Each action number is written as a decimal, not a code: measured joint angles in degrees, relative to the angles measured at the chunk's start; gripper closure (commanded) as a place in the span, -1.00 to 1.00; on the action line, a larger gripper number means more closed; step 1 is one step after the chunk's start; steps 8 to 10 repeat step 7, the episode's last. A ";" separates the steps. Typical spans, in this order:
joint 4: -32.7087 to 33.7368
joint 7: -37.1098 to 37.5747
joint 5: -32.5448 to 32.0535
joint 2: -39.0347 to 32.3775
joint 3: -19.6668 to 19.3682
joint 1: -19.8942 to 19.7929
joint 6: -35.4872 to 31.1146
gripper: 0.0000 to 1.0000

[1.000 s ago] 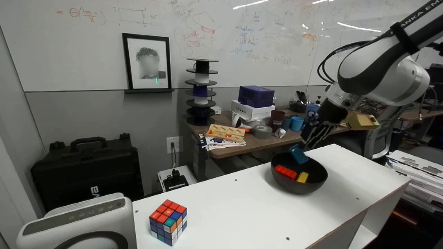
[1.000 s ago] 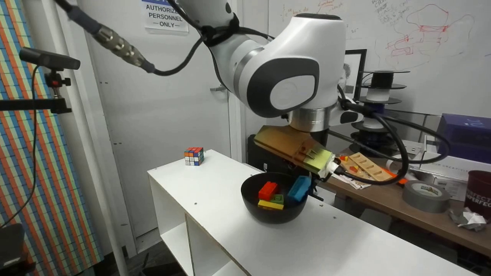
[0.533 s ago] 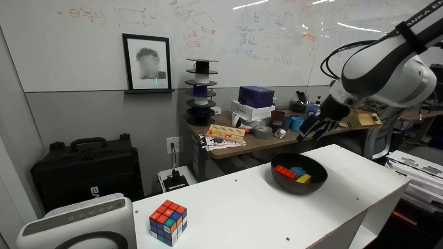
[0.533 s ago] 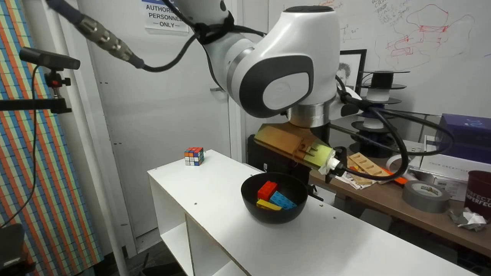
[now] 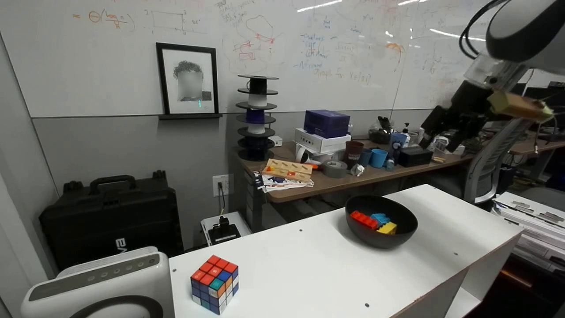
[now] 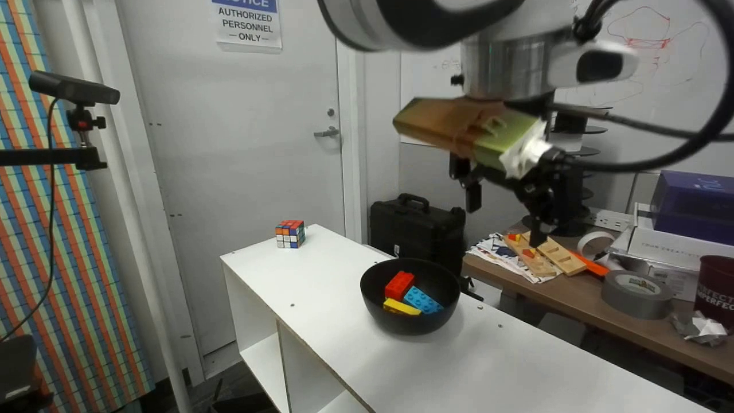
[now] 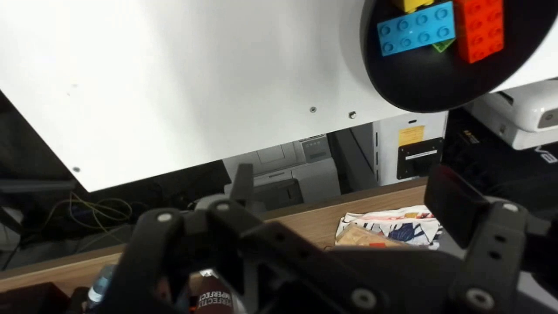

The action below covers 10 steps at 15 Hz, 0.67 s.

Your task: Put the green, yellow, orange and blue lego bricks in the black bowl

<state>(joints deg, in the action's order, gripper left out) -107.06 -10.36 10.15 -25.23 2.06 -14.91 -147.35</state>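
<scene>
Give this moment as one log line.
in black bowl: blue brick, yellow brick, orange-red brick, green brick (mostly hidden) | jaws: open, empty, clear of bowl | puzzle cube: on white shelf

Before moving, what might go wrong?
The round black bowl sits near an edge of the white tabletop; the open black fingers, if lowered, might knock it off. Only a corner of the green plastic brick shows past the rectangular blue plastic brick in the wrist view; you might miss it.
</scene>
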 measured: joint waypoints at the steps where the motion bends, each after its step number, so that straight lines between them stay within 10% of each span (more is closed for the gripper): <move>1: 0.05 0.00 2.60 2.58 -0.05 -1.15 4.10 -1.00; 10: -0.36 0.08 9.83 11.37 -2.46 -4.99 15.33 -1.00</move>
